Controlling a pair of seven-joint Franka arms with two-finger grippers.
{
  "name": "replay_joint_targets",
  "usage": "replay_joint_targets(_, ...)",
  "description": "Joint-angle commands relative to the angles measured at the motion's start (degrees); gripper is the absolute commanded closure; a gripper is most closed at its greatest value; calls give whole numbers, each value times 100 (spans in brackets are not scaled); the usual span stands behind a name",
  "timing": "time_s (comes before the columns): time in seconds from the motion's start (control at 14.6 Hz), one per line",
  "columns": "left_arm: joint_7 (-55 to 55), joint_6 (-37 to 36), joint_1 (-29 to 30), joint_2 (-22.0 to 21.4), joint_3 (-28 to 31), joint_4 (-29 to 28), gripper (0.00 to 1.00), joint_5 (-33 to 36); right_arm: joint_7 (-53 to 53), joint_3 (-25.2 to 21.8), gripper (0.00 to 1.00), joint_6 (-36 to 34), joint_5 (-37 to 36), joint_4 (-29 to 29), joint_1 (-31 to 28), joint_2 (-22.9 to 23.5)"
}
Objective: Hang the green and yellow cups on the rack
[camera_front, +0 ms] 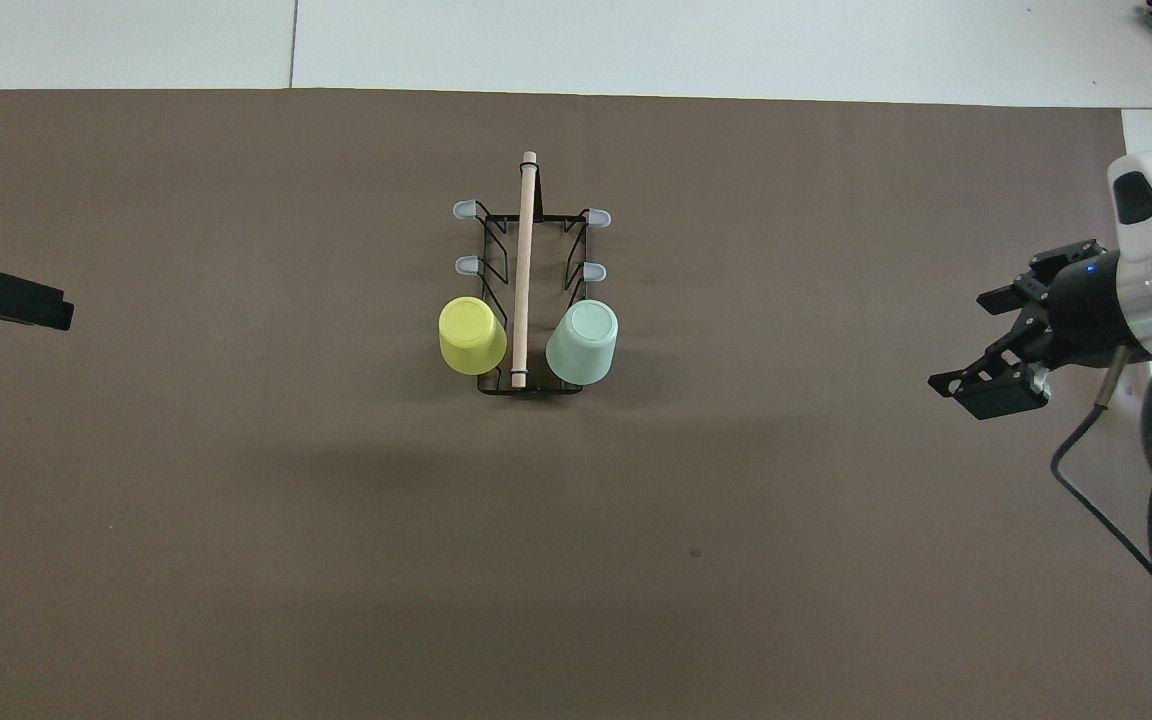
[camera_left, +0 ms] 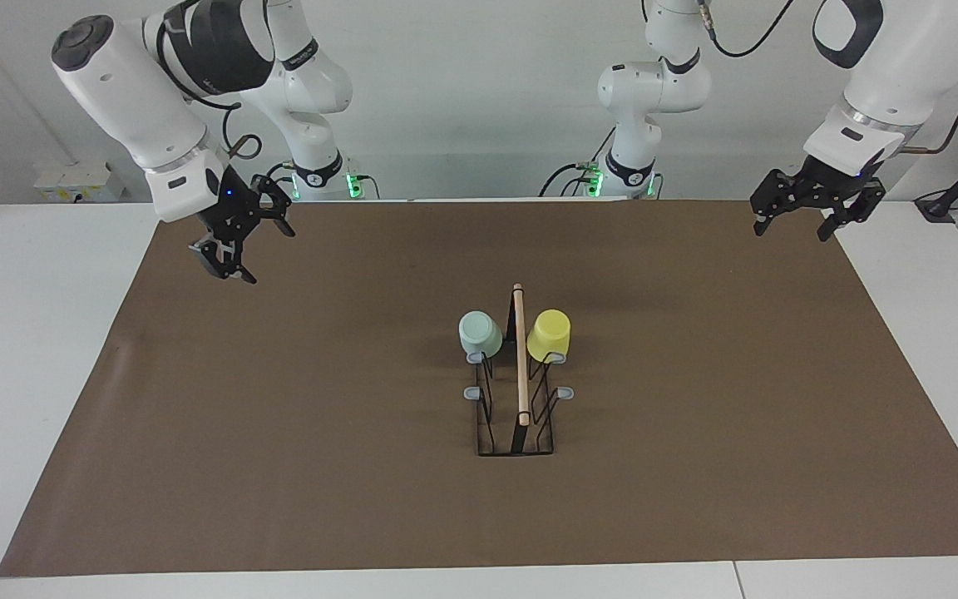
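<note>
Facing view: green cup (camera_left: 480, 333), yellow cup (camera_left: 550, 334) on rack (camera_left: 520, 391); fingers all spread, empty.

2 cups: 1 green cup (camera_left: 480, 334), 1 yellow cup (camera_left: 550, 335). 1 rack (camera_left: 519, 391) w/ 6 prongs, 4 bare. 2 arms, 1 brown mat (camera_left: 279, 433) on worktop.

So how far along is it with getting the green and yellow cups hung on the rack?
It looks finished. The green cup and the yellow cup both sit upside down on the rack, on the pair of prongs nearest the robots, one each side of the wooden bar. Nothing is in hand: the right gripper and left gripper hang empty, jaws open, over the mat's edges. Nothing seems left.
</note>
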Motion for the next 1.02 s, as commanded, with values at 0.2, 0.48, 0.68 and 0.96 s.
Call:
replay_joint_targets(0.2,-2,-22,-38,-176,32,-178,0,95,3432,26,0,-1086,-427,759,-90,32)
replay_joint_targets(0.48,-2,-22,-38,-176,32,-178,0,95,3493,17,0,-984,-611,743,-99,-30)
replay_joint_targets(0.68,-2,-22,-38,-176,32,-178,0,95,3957,8,0,-842,-638,699,-108,-30)
replay_joint_targets(0.96,-2,-22,-38,-176,32,-178,0,95,4003,0,0,-1255,-691,962,-319,58)
